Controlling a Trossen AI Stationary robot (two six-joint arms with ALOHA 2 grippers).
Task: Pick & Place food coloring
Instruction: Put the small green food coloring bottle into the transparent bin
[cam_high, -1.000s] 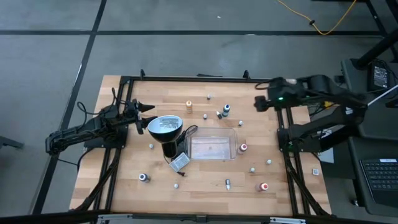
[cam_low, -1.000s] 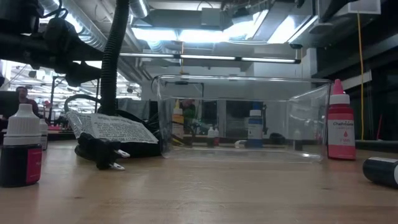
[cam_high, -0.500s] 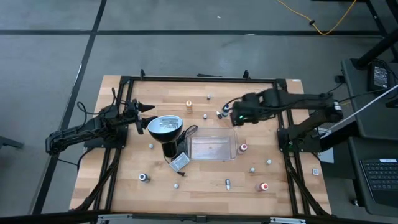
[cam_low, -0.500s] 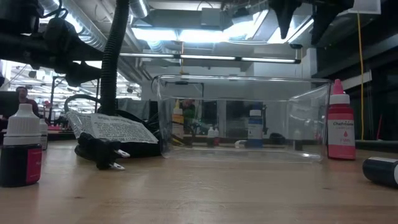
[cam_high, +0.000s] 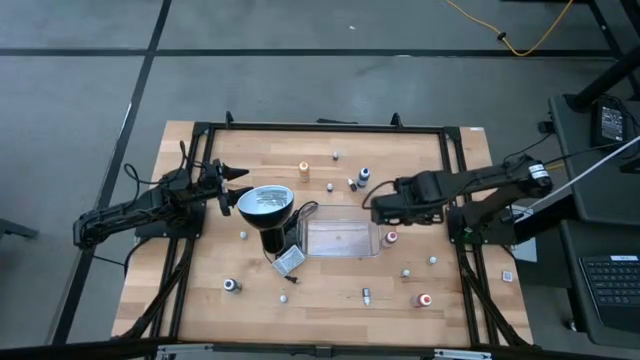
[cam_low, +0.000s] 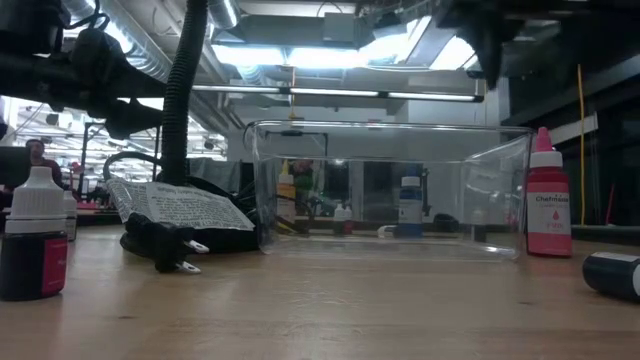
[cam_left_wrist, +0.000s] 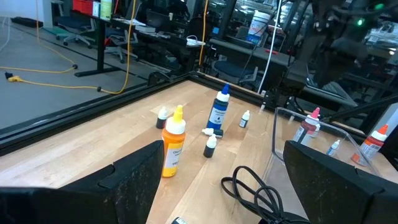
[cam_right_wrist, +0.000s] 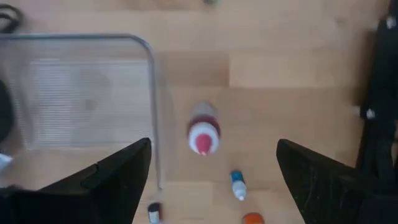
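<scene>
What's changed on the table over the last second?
The right hand came down to hover open above the red bottle beside the clear tray. Nothing grasped. The left hand, the lamp and the bottles stayed put.

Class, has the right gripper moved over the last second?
Yes. The right gripper came down toward the clear tray's right end.
</scene>
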